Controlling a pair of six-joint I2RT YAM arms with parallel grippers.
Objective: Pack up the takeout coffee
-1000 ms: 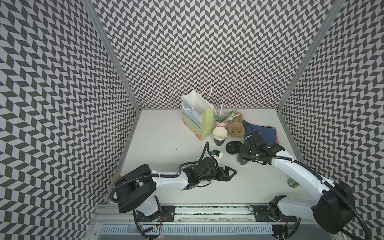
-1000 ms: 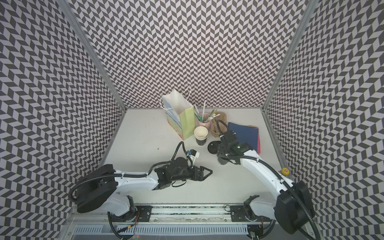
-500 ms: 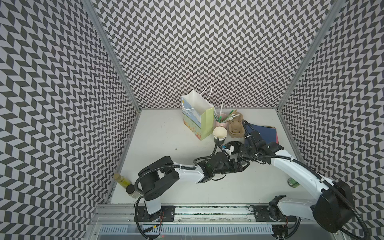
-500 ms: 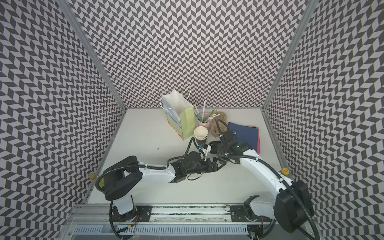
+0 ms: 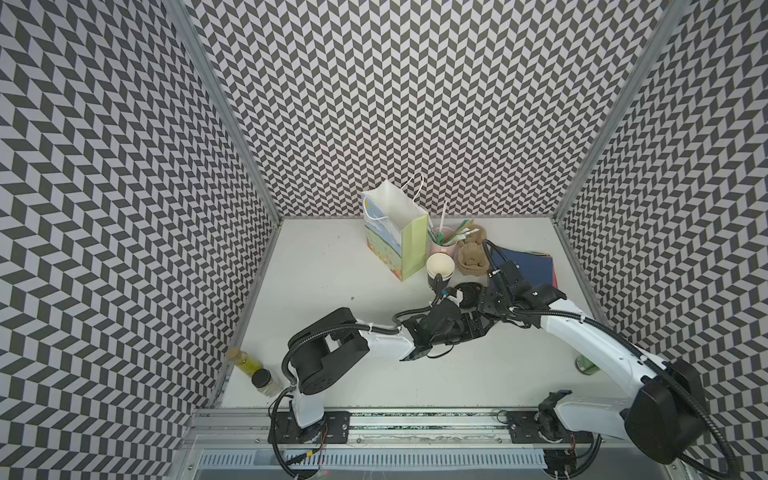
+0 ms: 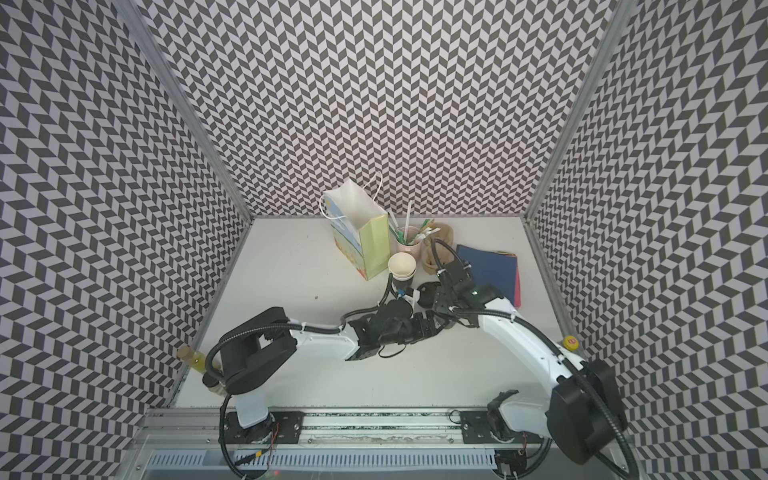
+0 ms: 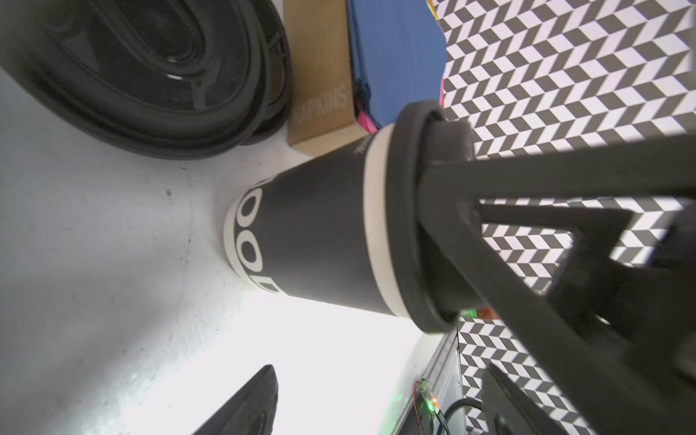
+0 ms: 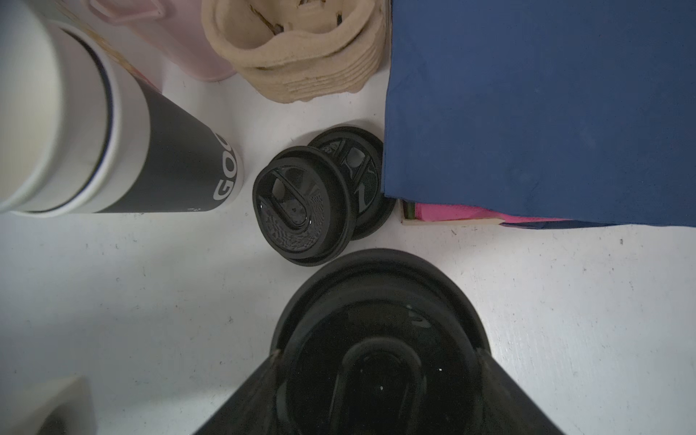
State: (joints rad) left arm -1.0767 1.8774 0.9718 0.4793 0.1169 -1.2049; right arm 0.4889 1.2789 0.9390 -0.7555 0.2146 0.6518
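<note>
White table (image 5: pixel 332 291): two spare lids (image 8: pixel 305 205); right gripper (image 8: pixel 381 352) clamps coffee lid (image 7: pixel 406 218), left gripper (image 5: pixel 478 328) apart

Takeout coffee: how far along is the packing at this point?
Done: a black lid sits on the black cup, upright on the table. In hand: the right gripper is shut on that lid, while the left gripper has its jaws open beside the cup, not gripping. Left: the lidded cup has yet to go into the gift bag, which stands open at the back.
</note>
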